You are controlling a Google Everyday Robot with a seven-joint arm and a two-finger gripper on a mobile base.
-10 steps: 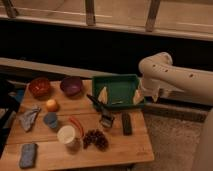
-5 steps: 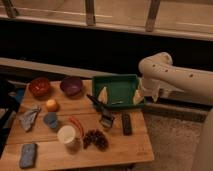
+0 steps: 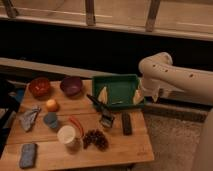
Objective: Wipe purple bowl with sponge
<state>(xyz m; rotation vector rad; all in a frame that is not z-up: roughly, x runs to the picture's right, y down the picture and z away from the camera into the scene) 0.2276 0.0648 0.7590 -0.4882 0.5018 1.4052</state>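
Observation:
The purple bowl (image 3: 71, 86) stands upright at the back of the wooden table (image 3: 125, 147), next to a red bowl (image 3: 39, 86). A blue-grey sponge (image 3: 27, 155) lies flat at the table's front left corner. My white arm (image 3: 172, 77) reaches in from the right, and its gripper (image 3: 151, 94) hangs just off the right edge of the green tray (image 3: 118, 81). The gripper is far from both the bowl and the sponge and holds nothing that I can see.
The green tray holds one yellow wedge-shaped piece (image 3: 103, 94). On the table lie an orange (image 3: 51, 105), a crumpled cloth (image 3: 28, 119), a blue cup (image 3: 50, 120), a white cup (image 3: 67, 135), grapes (image 3: 95, 139), a dish brush (image 3: 103, 114) and a black bar (image 3: 126, 123). A dark wall rises behind.

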